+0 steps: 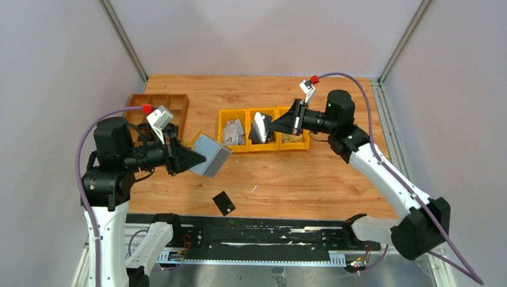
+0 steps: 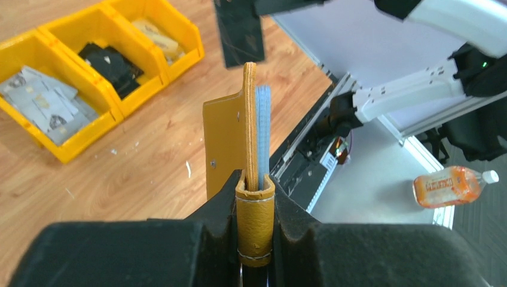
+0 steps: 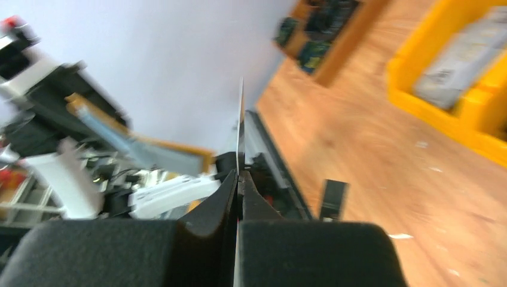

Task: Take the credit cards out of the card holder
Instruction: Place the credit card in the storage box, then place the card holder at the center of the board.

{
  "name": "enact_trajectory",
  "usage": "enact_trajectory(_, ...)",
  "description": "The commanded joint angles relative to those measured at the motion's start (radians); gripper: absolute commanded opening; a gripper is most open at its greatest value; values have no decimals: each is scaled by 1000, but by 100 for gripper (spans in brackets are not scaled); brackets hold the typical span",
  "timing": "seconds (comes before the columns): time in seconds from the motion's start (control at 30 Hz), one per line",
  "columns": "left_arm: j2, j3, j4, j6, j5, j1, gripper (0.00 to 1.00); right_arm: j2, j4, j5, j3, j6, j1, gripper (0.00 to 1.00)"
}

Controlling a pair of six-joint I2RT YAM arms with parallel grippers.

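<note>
Mustard-yellow card holder [image 1: 210, 155] sits clamped in the left tool [image 1: 196, 158] above the left side of the desk [image 1: 311, 176], open end offered rightward. The right tool [image 1: 272, 125] pinches one credit card [image 1: 259, 127] by the far-edge yellow bins [image 1: 234, 111], probably to drop it there.

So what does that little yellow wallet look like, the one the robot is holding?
The wallet is mustard yellow outside, like leather with pale stitching, and grey-blue inside. One flap has a tiny metal stud. It is open and tilted, showing its grey inside, and it is up in the air above the wooden table. Only the left gripper touches it, pinching a yellow edge between its black fingers.
</note>
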Motion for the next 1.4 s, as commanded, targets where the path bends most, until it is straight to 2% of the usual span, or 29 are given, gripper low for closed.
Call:
enact_trajectory(0.0, -12, -65, -72, 112, 35, -6, 10, 128, -277, 33, 51, -285, -82, 0)
enact_trajectory(0.2, 38, -153, -73, 171, -26, -104, 11, 430, -380, 166, 218, -470, -90, 0)
enact_trajectory(0.4, 183, -170, -75, 251, -75, -276, 10, 703, -498, 232, 461, -564, -94, 0)
enact_trajectory(0.63, 432, -175, -62, 365, -87, -505, 13, 878, -539, 265, 603, -593, -97, 0)
enact_trajectory(0.73, 530, -179, -5, 394, -149, -612, 15, 907, -549, 295, 631, -615, -97, 0)
enact_trajectory(0.8, 597, -172, 16, 455, -221, -680, 17, 900, -559, 314, 643, -628, -98, 5)
enact_trajectory(0.87, 662, -177, 73, 506, -320, -736, 16, 875, -556, 317, 641, -643, -98, 20)
enact_trajectory(0.9, 687, -185, 108, 522, -366, -747, 16, 857, -553, 327, 638, -653, -97, 29)
enact_trajectory(1.0, 767, -193, 192, 559, -494, -759, 14, 796, -554, 347, 627, -678, -99, 41)
enact_trajectory(1.07, 816, -197, 238, 585, -565, -767, 14, 750, -553, 355, 608, -682, -100, 53)
enact_trajectory(1.1, 838, -205, 274, 608, -604, -772, 13, 726, -548, 355, 588, -683, -100, 64)
enact_trajectory(1.2, 851, -256, 417, 637, -732, -787, 13, 636, -529, 367, 524, -682, -102, 73)
enact_trajectory(1.27, 825, -304, 541, 644, -811, -788, 20, 566, -497, 374, 448, -672, -102, 77)
enact_trajectory(1.37, 752, -402, 720, 684, -884, -790, 43, 469, -467, 387, 342, -653, -105, 78)
